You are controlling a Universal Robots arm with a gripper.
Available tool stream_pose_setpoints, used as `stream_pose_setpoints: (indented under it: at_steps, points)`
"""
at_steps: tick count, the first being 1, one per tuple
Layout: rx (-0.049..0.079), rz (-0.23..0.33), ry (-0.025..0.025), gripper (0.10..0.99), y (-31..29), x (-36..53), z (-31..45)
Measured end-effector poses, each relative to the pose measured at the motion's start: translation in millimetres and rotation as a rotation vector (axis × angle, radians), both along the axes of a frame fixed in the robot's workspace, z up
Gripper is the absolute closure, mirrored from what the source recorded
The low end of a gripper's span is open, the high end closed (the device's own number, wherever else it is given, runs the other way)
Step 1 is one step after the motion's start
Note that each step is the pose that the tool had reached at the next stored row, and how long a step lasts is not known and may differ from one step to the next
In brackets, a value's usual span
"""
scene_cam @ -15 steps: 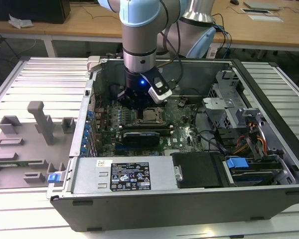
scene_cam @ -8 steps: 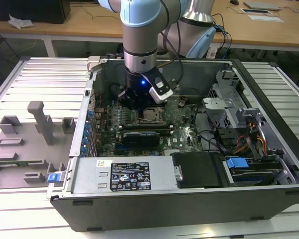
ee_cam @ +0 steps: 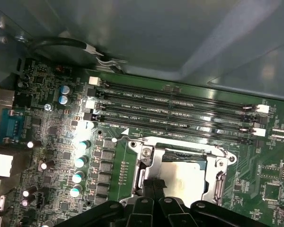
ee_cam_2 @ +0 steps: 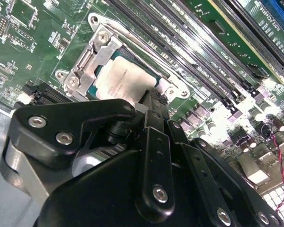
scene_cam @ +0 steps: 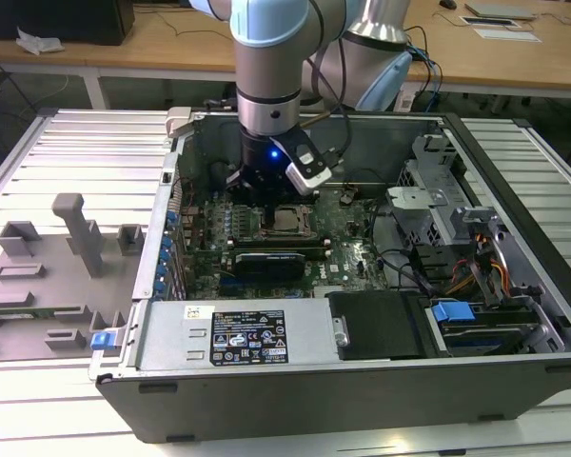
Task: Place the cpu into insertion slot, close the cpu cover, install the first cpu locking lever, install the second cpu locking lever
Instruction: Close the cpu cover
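The cpu sits in the slot, its dull silver top facing up; in the first wrist view the cpu lies just beside the memory slots. The cover lies down over the chip, and its square window frames the metal top; the same cover shows as a silver rim with screws at its corners. A thin lever rod runs along the side of the socket nearest the memory slots.

The gripper is clenched, fingertips drawn together with nothing seen between them; the tips rest at the edge of the cover, touching or almost touching the chip. In the second wrist view the gripper reaches the same edge, with its black linkage behind.

In the centre of the exterior view the gripper stands upright over the cpu, on the arm. Around it lies the green motherboard; a black card lies just below the socket in the frame. The open case rests on a slatted table; a grey fixture lies at the exterior view's left; drive bays with a blue clip sit at the lower right of the frame.
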State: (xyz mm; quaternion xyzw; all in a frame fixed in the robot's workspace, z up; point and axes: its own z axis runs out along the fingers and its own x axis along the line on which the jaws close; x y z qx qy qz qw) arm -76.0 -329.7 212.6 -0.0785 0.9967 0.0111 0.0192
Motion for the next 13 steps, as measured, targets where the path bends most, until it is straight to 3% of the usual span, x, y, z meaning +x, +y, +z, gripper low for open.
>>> stream_pose_setpoints:
  at_steps: [6, 13]
  points:
    - [0.000, 0.010, 0.0019, 0.980, 0.0, -2.1, -4.9]
    - [0.000, 0.010, 0.0019, 0.980, 0.0, 0.5, -5.3]
